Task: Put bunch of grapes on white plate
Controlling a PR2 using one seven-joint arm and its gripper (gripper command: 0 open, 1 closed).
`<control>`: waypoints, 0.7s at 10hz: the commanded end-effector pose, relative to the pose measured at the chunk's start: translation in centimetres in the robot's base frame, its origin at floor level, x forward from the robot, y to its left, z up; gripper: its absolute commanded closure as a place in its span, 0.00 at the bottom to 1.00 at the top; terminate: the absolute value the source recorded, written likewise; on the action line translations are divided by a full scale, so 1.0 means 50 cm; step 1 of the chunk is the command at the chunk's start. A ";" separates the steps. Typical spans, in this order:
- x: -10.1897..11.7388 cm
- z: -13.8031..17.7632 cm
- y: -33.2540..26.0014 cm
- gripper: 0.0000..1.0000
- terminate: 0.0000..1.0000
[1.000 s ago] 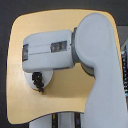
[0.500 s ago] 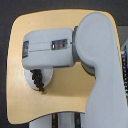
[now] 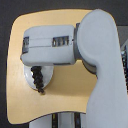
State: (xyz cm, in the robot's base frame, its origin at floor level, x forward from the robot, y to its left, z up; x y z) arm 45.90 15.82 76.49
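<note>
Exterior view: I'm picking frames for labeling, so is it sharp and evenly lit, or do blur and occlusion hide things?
The exterior view is low-resolution and soft overall; lighting is even, without harsh glare; the arm blocks the top of the white plate and most of the gripper; the bunch of grapes shows only as a dark blurred streak.

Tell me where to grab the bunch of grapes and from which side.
Probably the thicker upper stretch of the bunch of grapes, from above, closing across its narrow width. It lies long and thin over the white plate, tapering to a tip near the rim that offers little to hold. Its top end is hidden under the arm.
</note>
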 end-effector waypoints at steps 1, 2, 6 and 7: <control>0.018 0.117 -0.004 0.00 0.00; 0.025 0.134 -0.005 0.00 0.00; 0.058 0.244 -0.016 0.00 0.00; 0.070 0.266 -0.026 0.00 0.00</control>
State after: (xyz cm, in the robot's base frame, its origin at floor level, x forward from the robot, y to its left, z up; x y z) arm 47.13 15.44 83.82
